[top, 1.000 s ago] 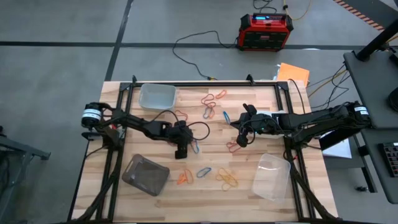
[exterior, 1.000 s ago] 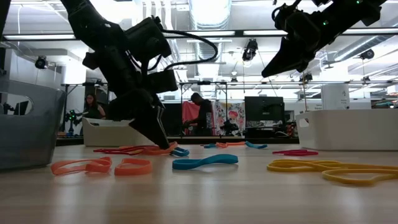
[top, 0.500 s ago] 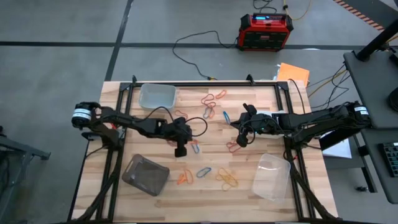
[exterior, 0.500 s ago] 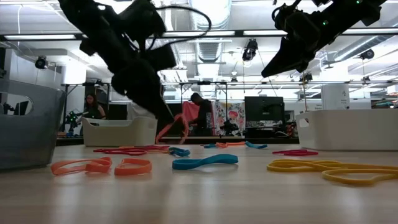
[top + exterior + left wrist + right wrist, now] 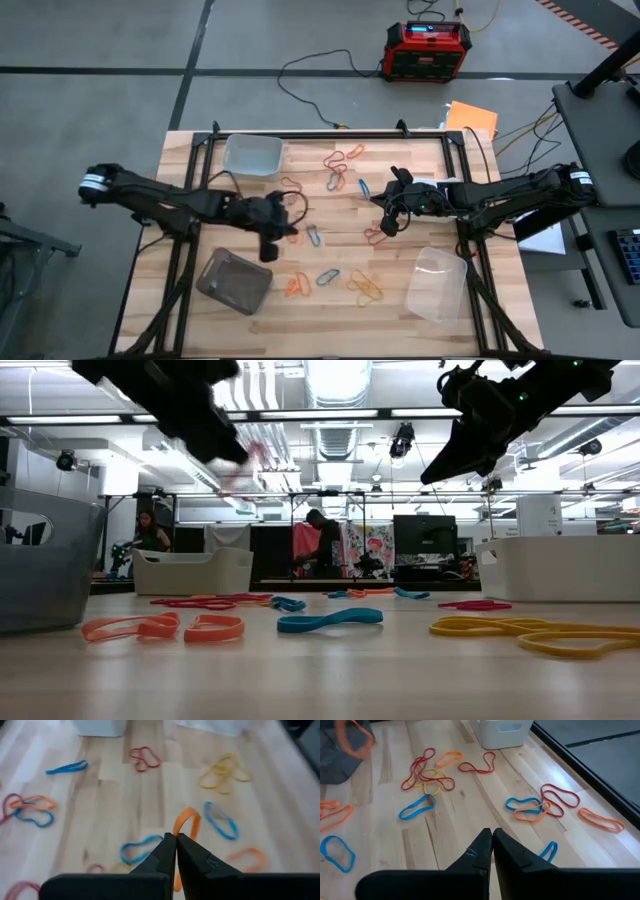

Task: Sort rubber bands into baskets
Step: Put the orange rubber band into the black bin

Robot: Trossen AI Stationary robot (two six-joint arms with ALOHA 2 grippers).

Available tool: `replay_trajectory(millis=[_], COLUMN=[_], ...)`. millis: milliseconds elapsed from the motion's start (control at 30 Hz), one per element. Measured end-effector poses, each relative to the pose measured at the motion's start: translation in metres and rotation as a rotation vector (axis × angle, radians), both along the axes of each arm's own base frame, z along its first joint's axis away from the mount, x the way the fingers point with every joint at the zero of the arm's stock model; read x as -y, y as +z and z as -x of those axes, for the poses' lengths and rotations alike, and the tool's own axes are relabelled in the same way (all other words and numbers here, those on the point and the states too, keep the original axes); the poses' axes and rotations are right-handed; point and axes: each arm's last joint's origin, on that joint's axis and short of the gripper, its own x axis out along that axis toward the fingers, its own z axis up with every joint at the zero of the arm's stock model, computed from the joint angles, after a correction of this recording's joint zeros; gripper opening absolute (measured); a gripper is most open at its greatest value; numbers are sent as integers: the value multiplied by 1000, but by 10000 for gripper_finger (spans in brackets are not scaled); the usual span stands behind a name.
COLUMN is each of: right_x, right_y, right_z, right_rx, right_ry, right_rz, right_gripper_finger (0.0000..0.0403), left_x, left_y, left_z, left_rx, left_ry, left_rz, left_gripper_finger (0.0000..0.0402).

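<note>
While the left gripper hangs above the table's middle, pinched shut on an orange rubber band, the grey-brown basket sits just beside it toward the front-left corner, and the right gripper waits, closed and empty.

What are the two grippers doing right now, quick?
Left gripper: shut on an orange rubber band.
Right gripper: shut, holding nothing.

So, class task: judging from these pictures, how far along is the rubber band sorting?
Done: nothing visibly sorted; the baskets look empty, as far as can be seen. In hand: the left pincer is shut on an orange band, lifted off the table. The right pincer hovers shut, empty. Left: the scattered rubber bands.
</note>
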Motion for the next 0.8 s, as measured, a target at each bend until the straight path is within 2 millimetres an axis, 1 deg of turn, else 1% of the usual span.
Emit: replay_trajectory(millis=[100, 200, 300, 500, 633, 800], right_x=[0, 0, 0, 0, 0, 0], right_y=[0, 0, 0, 0, 1, 1], right_z=[0, 0, 0, 0, -1, -1], right_rx=[0, 0, 0, 5, 16, 19], right_ry=[0, 0, -1, -1, -1, -4], right_rz=[0, 0, 0, 0, 0, -6], right_gripper_finger=[9, 9, 9, 9, 9, 9], left_x=[9, 17, 26, 40, 46, 54], left_y=[10, 15, 17, 12, 7, 1], left_z=[17, 34, 51, 81, 90, 90], left_rx=[-15, -57, -133, -361, -460, -539], left_ry=[-7, -7, -17, 0, 42, 42], left_rz=[52, 104, 160, 295, 324, 371], left_gripper_finger=[0, 0, 0, 0, 0, 0])
